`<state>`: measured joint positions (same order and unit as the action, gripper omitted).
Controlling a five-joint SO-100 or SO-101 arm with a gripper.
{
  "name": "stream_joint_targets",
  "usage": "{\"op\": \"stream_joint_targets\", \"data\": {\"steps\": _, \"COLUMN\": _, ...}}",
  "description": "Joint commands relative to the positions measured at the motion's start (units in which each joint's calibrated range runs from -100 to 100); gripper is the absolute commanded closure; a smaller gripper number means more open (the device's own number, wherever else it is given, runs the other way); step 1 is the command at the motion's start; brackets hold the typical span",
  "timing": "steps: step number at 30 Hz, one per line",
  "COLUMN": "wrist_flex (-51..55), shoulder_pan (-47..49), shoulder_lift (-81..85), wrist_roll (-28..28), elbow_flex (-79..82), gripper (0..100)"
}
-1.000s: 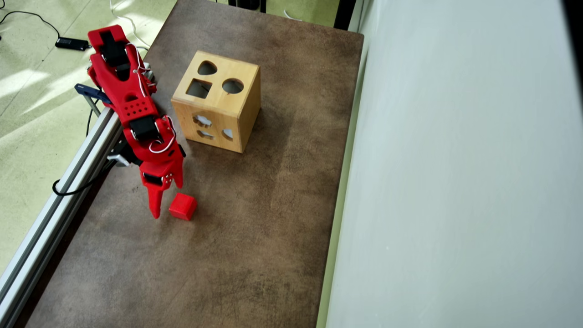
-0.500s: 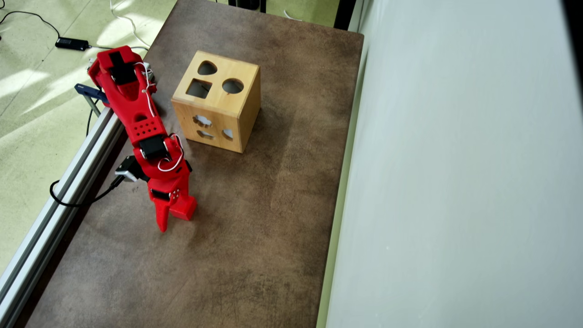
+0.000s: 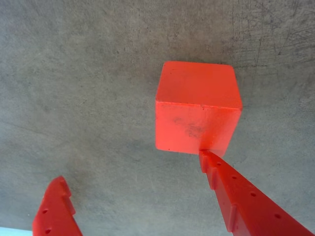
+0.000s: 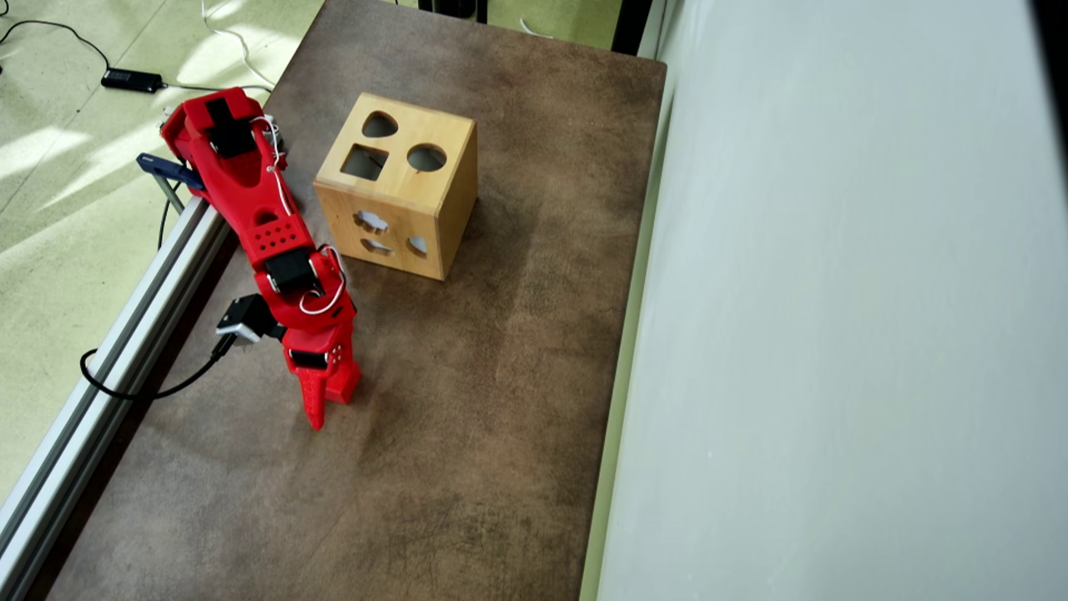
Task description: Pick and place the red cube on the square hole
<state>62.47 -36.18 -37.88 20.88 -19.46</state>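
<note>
The robot's red two-finger hand (image 3: 133, 169) is gaping wide, gripping nothing; its right fingertip (image 3: 209, 160) is touching the small bright-red plastic cube (image 3: 197, 110), which is sitting on the mottled brown worktop (image 4: 467, 401), well apart from the light wooden box's dark square hole (image 4: 365, 162).

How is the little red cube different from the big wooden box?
The red cube is bright red; the wooden box is pale wood. The red cube is far smaller than the wooden box. The red cube's faces are plain, while the wooden box has cutouts: a square hole, a round hole and more on its side. The red cube sits beside the hand; the wooden box stands apart from it. Both are cube-shaped and rest on the brown table.
</note>
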Motion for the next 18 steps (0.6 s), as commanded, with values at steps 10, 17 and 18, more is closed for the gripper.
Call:
{"op": "stream_joint_targets", "data": {"steps": 10, "wrist_flex": 8.82, "shoulder_pan": 0.82, "shoulder_lift": 1.92, "wrist_roll": 0.15, "elbow_flex": -2.19, "gripper": 60}}
{"op": "stream_joint_targets", "data": {"steps": 17, "wrist_flex": 8.90, "shoulder_pan": 0.82, "shoulder_lift": 4.29, "wrist_roll": 0.15, "elbow_flex": -2.01, "gripper": 60}}
{"op": "stream_joint_targets", "data": {"steps": 18, "wrist_flex": 8.90, "shoulder_pan": 0.82, "shoulder_lift": 4.21, "wrist_roll": 0.15, "elbow_flex": -2.01, "gripper": 60}}
